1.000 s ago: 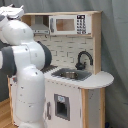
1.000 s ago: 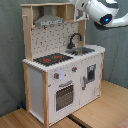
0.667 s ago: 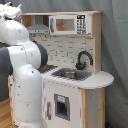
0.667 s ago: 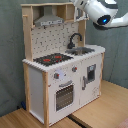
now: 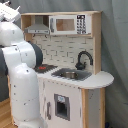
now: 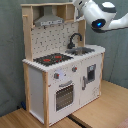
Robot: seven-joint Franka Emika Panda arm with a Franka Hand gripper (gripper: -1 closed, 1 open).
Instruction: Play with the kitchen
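The kitchen (image 5: 100, 79) is a toy of white panels and light wood, seen in both exterior views. It has a red-ringed black hob (image 6: 52, 59), a grey sink (image 6: 82, 50), a black tap (image 6: 75, 39), an oven door (image 6: 64, 95), a tile-patterned back (image 6: 52, 37) and a hood (image 6: 49, 20). My gripper (image 5: 10, 12) is raised at the first exterior view's top left, above and beside the hood (image 5: 37, 27), apart from the kitchen. In the second exterior view the arm (image 6: 100, 15) reaches over the top right corner and its end runs out of the frame.
A microwave front (image 5: 67, 25) sits in the upper shelf. The arm's white base and links (image 5: 22, 80) stand out in front of the kitchen. Wooden floor (image 6: 105, 107) lies in front, and a grey curtain (image 6: 10, 60) hangs behind.
The arm has shifted only slightly near the top of the kitchen. Nothing on the kitchen has moved.
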